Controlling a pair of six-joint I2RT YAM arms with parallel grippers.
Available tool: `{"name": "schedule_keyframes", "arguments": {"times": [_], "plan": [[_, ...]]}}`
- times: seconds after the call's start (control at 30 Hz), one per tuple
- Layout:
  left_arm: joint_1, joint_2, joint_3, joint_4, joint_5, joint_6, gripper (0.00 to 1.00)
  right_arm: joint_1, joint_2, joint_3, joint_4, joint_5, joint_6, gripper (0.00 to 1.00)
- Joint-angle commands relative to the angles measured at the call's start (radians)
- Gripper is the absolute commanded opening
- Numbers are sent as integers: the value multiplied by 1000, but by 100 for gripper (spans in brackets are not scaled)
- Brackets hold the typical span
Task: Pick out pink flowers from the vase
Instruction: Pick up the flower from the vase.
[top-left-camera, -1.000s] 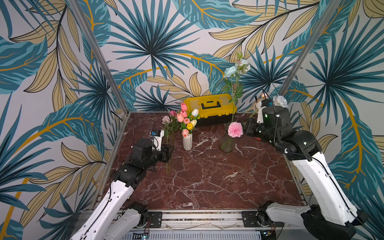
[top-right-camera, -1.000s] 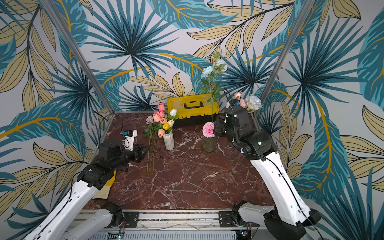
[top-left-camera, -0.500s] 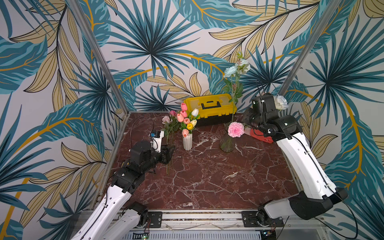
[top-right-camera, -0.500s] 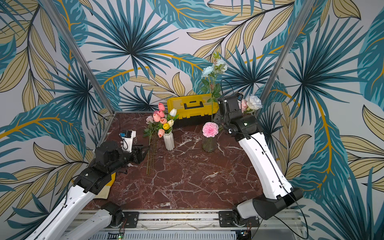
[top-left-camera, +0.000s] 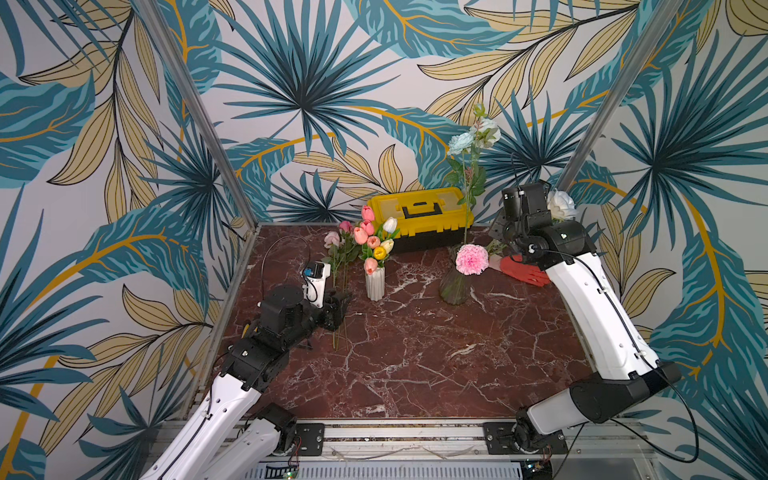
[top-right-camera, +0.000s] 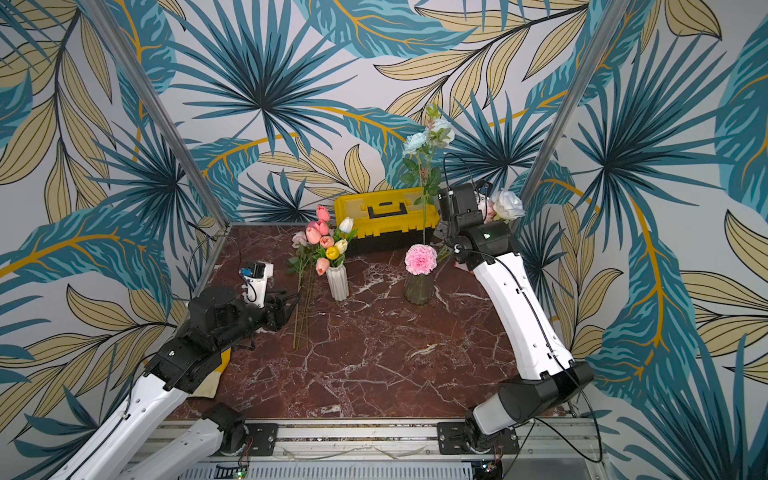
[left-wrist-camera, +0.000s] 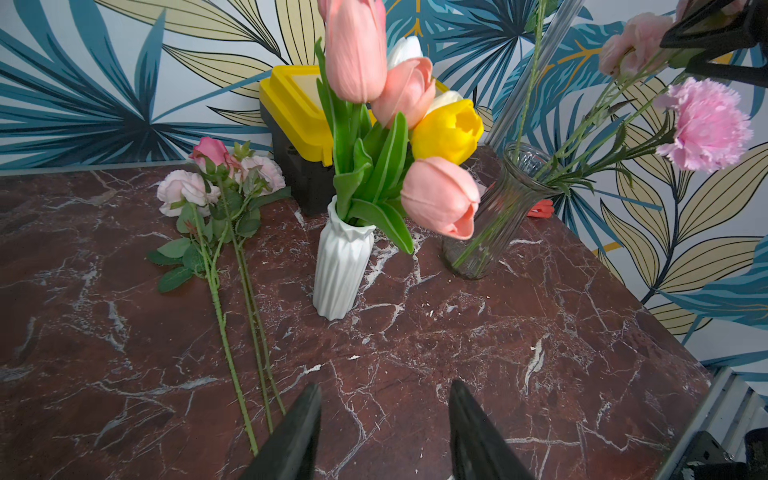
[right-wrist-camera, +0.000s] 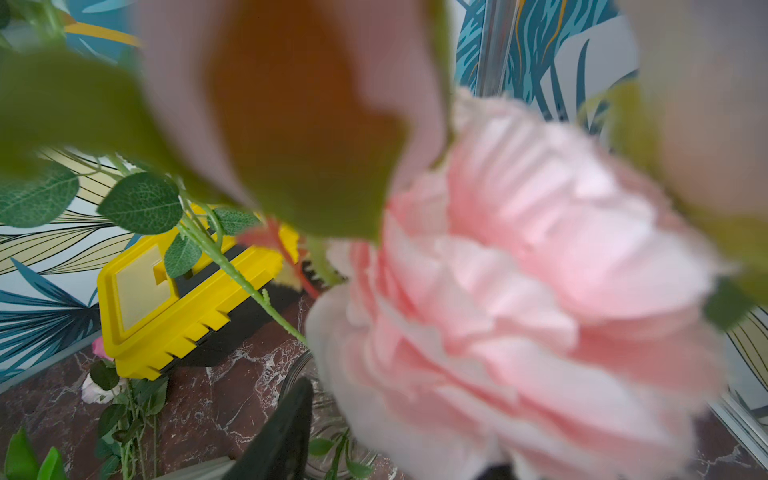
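1. Now the right arm is standing slightly lower, elbow swung in vs a sec ago; right pincer (top-left-camera: 503, 230) is staying up by a pale pink bloom (right-wrist-camera: 519, 291), stem seemingly still running into the glass vase (top-left-camera: 453, 286).
2. Its grip: can't tell, petals are hiding one finger.
3. Left pincer (left-wrist-camera: 384, 386) is hovering part-open, empty, beside pink roses (left-wrist-camera: 187, 191) lying on the worktop (left-wrist-camera: 498, 353).
4. Prob. next pull is starting; carnation (top-left-camera: 471, 259) is waiting in same vase.

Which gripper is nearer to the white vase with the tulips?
Left. The left gripper hovers above the table, just short of the white vase; the right gripper is farther off, raised beyond the glass vase.
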Motion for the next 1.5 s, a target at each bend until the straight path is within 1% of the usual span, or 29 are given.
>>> {"name": "schedule_keyframes", "arguments": {"times": [0.0,0.13,0.23,0.4,0.7,0.8,1.0,1.1,1.17,1.23,1.47], "plan": [[-5,-11,-28,17,-14,19,50,-6,22,2,71,22,-55,51],[-8,-13,-30,19,-14,23,50,-6,24,-31,167,13,-109,47],[-8,-14,-34,26,-9,21,50,-7,28,-54,211,18,-122,45],[-9,-17,-37,27,-12,21,50,-8,37,-97,261,17,-120,44],[-11,-15,-39,29,-10,18,50,-12,18,-206,350,27,-104,41],[-13,-16,-40,30,-13,18,50,-14,9,-226,369,38,-109,36],[-12,-15,-40,30,-15,18,50,-15,3,-238,392,57,-148,23],[-14,-18,-40,30,-18,18,50,-16,3,-237,397,62,-175,19],[-14,-17,-43,30,-20,18,50,-17,0,-235,398,60,-188,18],[-14,-17,-43,32,-21,15,50,-17,-6,-235,407,38,-201,16],[-13,-19,-46,33,-22,15,50,-17,-28,-239,415,25,-245,6]]}}
